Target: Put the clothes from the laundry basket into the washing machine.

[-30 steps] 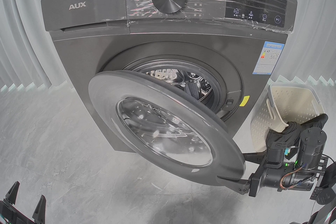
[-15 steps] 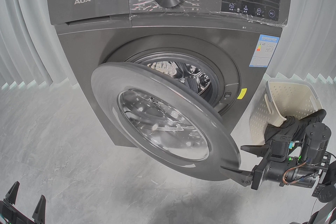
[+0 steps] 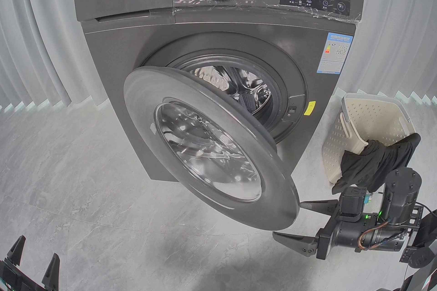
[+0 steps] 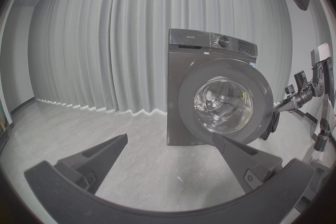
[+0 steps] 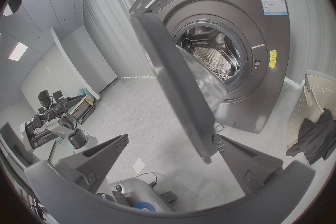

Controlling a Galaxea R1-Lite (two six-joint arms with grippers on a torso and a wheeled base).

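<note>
The grey washing machine (image 3: 136,1) stands with its round door (image 3: 205,146) swung out and the drum (image 3: 241,87) exposed. My right gripper (image 3: 287,220) is open at the door's lower outer rim. In the right wrist view the door edge (image 5: 182,95) lies between the two spread fingers of my right gripper (image 5: 169,139). A cream laundry basket (image 3: 364,123) stands on the floor right of the washer, with a black garment (image 3: 373,160) hanging over its front rim. My left gripper (image 3: 38,247) is open and empty, low at the left, far from the washer.
Pale curtains hang behind the washer, and grey tiled floor (image 3: 91,196) spreads out to its left. The open door juts well out in front of the drum. Close to the washer's right side stands the basket (image 5: 315,91).
The whole head view has shifted, with the washer now farther off and higher, so the camera moved. The right gripper stays at the door's rim. The left gripper has moved back with the camera.
</note>
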